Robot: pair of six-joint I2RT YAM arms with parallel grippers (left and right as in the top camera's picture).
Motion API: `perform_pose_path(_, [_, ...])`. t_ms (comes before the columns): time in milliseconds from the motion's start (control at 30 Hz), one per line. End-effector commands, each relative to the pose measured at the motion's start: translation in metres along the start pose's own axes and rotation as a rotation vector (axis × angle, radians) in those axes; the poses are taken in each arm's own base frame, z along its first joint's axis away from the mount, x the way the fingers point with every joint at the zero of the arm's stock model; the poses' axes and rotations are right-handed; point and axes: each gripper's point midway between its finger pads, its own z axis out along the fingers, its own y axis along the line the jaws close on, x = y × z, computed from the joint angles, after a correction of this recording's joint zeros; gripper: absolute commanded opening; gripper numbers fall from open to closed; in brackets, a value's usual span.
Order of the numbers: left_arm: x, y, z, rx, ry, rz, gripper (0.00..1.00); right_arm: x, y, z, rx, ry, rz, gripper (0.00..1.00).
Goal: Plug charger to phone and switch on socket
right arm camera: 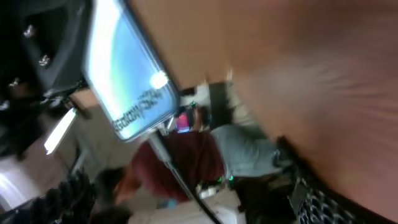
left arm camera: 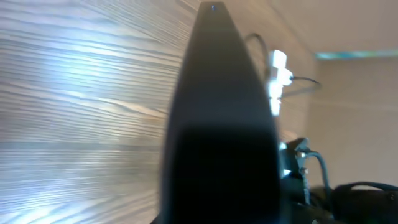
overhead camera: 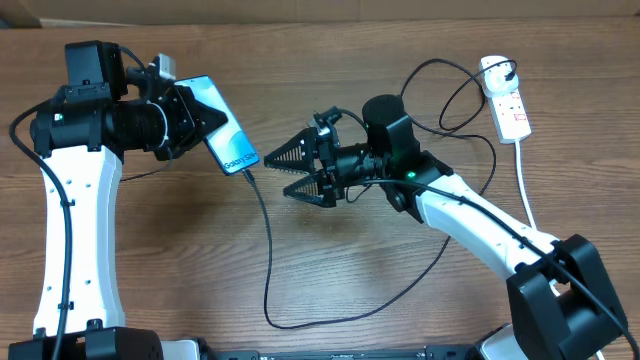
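Phone (left arm camera: pixel 217 137) lit, screen clear, clamped in left end effector (overhead camera: pixel 198 118); right end effector (overhead camera: pixel 278 175) spread.

The phone (overhead camera: pixel 225 135) is clamped in the left gripper (overhead camera: pixel 190 120), which sits at its left, over the left part of the table (overhead camera: pixel 160 260). To the phone's right, near but apart from it, is the right gripper (overhead camera: pixel 292 172), fingers spread and pointing toward the phone. The charger (overhead camera: pixel 268 260) meets the phone's near end, runs forward, loops right and back to the socket (overhead camera: pixel 507 100), well to the phone's right.
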Motion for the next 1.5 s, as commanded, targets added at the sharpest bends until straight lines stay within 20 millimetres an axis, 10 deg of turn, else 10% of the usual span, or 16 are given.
perform_pose_path(0, [-0.006,0.01,-0.002,-0.099,-0.051,0.073,0.04,-0.036,-0.022,-0.016,0.118,-0.196,-0.123,1.0])
perform_pose_path(333, [0.017,-0.001,0.045,-0.308,-0.024,0.275,0.04,-0.068,-0.068,-0.051,0.344,-0.361,-0.19,1.0])
perform_pose_path(600, [0.015,-0.001,0.132,-0.298,0.052,0.339,0.04,-0.072,-0.089,-0.082,0.448,-0.381,-0.195,1.0])
perform_pose_path(800, [0.028,-0.016,0.186,-0.21,0.108,0.398,0.04,-0.065,-0.077,-0.128,0.494,-0.432,-0.244,1.0])
perform_pose_path(1033, [0.052,-0.026,0.24,-0.048,0.231,0.262,0.04,-0.062,-0.074,-0.134,0.499,-0.436,-0.257,1.0])
perform_pose_path(1467, [0.077,-0.01,0.269,0.009,0.373,0.174,0.04,-0.064,-0.076,-0.136,0.514,-0.447,-0.254,1.0])
